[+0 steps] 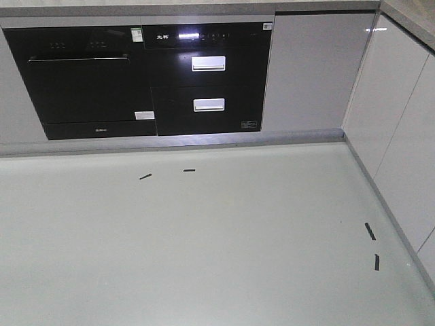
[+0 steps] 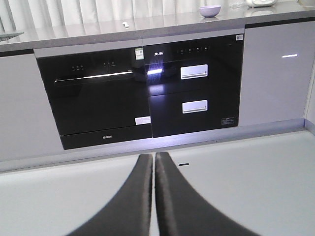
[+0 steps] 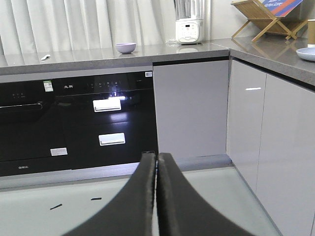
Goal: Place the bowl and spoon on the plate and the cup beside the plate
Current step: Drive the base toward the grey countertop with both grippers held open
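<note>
Bowl, spoon, plate and cup all sit far from me and none is in its final place, so I judge the task not yet begun.

Nearest to me, my left fingers [image 2: 149, 164] are pressed together with nothing between them. My right fingers [image 3: 150, 163] are the same, together and empty. Both point out low over the pale floor [image 1: 204, 258], which bears a few short black tape marks [image 1: 145, 176] and none of the task's things.

Beyond the floor stand the black oven [image 1: 78, 81] and the black drawer unit [image 1: 207, 81] beside it, with white cabinet doors [image 3: 189, 110] to their right. Above them runs the grey surface [image 3: 88, 60]. On it the spoon [image 3: 45, 57] lies alone toward the left. The bowl [image 3: 126, 47] stands well apart from it, further right, short of a white appliance [image 3: 189, 30].

Round the corner, on the right-hand stretch of surface, the plate [image 3: 306, 53] lies bare as far as I can see, cut by the picture's edge. Just behind it is a brown upright shape that I take for the cup [image 3: 311, 33], also cut off. I cannot tell whether it touches the plate. A wooden rack [image 3: 263, 17] stands further back.

All is left to do. Bowl and spoon must be carried across to the plate, and the cup's place beside it checked.
</note>
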